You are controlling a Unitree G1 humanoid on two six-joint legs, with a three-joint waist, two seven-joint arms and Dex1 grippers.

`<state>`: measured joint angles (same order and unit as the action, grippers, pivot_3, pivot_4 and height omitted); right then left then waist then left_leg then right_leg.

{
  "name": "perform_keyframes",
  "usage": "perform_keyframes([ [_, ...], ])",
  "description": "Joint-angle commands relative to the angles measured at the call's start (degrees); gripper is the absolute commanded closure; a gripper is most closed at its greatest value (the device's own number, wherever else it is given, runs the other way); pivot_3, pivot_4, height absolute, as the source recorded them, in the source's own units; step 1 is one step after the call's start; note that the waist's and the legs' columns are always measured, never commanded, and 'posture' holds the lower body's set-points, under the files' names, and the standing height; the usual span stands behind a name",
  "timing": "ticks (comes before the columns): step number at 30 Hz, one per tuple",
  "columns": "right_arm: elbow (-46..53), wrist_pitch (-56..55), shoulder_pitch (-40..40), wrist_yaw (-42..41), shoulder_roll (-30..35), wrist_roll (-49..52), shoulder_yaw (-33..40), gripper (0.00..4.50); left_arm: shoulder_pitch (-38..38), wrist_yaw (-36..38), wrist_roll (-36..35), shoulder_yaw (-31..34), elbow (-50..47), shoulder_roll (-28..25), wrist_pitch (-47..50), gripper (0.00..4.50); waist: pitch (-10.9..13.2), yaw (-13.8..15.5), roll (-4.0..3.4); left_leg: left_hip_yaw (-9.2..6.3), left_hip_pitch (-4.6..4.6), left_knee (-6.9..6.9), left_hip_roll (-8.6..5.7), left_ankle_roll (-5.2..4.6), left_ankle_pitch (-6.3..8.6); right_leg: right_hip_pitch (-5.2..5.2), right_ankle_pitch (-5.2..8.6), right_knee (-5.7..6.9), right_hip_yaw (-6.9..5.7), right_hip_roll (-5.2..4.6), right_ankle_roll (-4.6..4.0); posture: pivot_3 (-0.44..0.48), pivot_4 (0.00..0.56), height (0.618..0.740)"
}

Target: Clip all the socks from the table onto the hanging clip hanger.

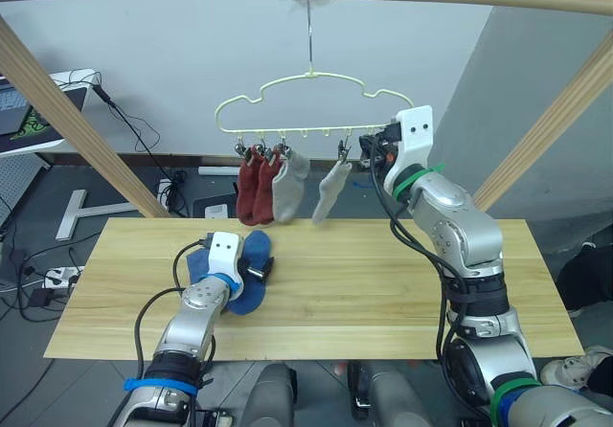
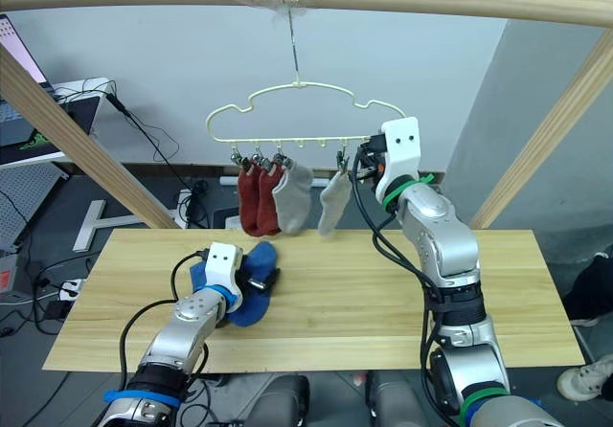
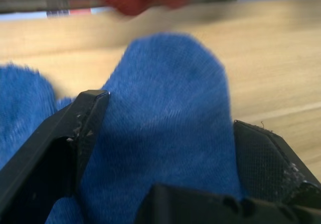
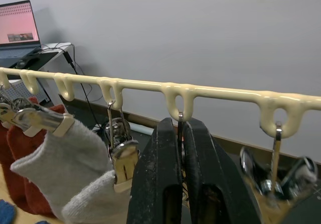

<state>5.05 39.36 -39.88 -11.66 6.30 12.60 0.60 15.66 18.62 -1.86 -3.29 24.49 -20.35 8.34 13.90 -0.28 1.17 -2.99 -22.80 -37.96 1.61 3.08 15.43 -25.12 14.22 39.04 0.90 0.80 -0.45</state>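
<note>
Head views: four socks hang clipped on the clip hanger; two blue socks lie on the surface.

Left wrist: left gripper spread astride a blue sock (ready to pinch).

Right wrist: right gripper pressed on an empty clip, likely opening it.

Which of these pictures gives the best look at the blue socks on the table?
The left wrist view: a blue sock lies right between the left gripper's open fingers. Both eye views show the blue socks from farther off, partly behind that gripper. In the right wrist view, a blue scrap peeks in.
</note>
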Motion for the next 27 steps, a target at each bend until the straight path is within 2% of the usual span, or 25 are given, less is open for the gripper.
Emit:
perform_keyframes([
  [1, 3.20, 1.05, 0.18, 0.69, 0.14, 0.63, 0.82, 4.49, 1.79, 0.16, 1.62, 0.20, 5.05, -0.33, -2.41, 0.00, 0.00, 0.05, 0.00, -0.03, 0.00, -0.01, 0.00, 0.00, 0.00, 0.01, -0.01, 0.00, -0.02, 0.00, 0.00, 0.014, 0.234, 0.740],
  [5, 3.76, 2.40, 0.36, 1.72, -0.33, 1.14, 1.74, 4.49, 2.53, 3.75, -1.29, 1.35, 9.35, 1.29, -0.66, 0.00, -0.03, -0.07, 0.00, 0.00, 0.04, -0.02, -0.02, -0.01, -0.01, 0.06, -0.01, 0.00, 0.00, 0.01, 0.01, 0.006, 0.232, 0.740],
  [7, 3.86, 2.79, 0.13, 1.77, -0.21, 1.30, 1.98, 4.50, 2.43, 5.58, -2.68, 2.09, 9.89, 2.04, 0.02, 0.39, -0.04, -0.10, 0.00, 0.02, 0.06, -0.02, -0.02, -0.01, -0.01, 0.07, -0.01, 0.00, 0.01, 0.00, 0.02, 0.006, 0.232, 0.740],
  [10, 3.98, 3.19, -0.19, 1.71, 0.08, 1.63, 2.17, 4.50, 2.05, 7.13, -3.39, 2.49, 9.23, 2.62, 0.51, 1.17, -0.06, -0.10, -0.03, 0.00, 0.07, -0.01, -0.03, -0.01, -0.01, 0.08, -0.01, 0.00, -0.01, 0.01, 0.02, -0.001, 0.232, 0.740],
  [19, 2.27, 5.46, -2.70, 0.06, 2.75, 4.14, 4.28, 4.50, -0.73, 8.43, -4.05, 2.60, 3.72, 4.58, 2.73, 3.94, -0.07, -0.13, -0.05, 0.00, 0.14, -0.02, -0.06, -0.02, -0.01, 0.17, -0.01, -0.01, 0.01, 0.00, 0.04, -0.002, 0.236, 0.740],
  [21, 1.25, 7.46, -4.20, 0.66, 2.34, 5.95, 6.65, 4.50, -2.08, 9.38, -4.45, 1.94, 0.22, 5.08, 3.36, 4.47, -0.07, -0.20, -0.05, -0.01, 0.14, -0.02, -0.05, -0.02, -0.01, 0.17, -0.01, -0.01, 0.00, 0.01, 0.04, 0.000, 0.237, 0.740],
  [27, -0.05, 18.24, -9.27, 4.61, 0.00, 13.83, 15.57, 4.50, -5.69, 13.91, -8.05, -2.07, -17.74, 8.67, 4.14, 4.47, -0.05, -0.24, -0.04, -0.02, -0.02, -0.01, -0.03, -0.02, -0.01, 0.09, -0.02, -0.04, 0.02, -0.01, 0.02, 0.001, 0.239, 0.740],
])
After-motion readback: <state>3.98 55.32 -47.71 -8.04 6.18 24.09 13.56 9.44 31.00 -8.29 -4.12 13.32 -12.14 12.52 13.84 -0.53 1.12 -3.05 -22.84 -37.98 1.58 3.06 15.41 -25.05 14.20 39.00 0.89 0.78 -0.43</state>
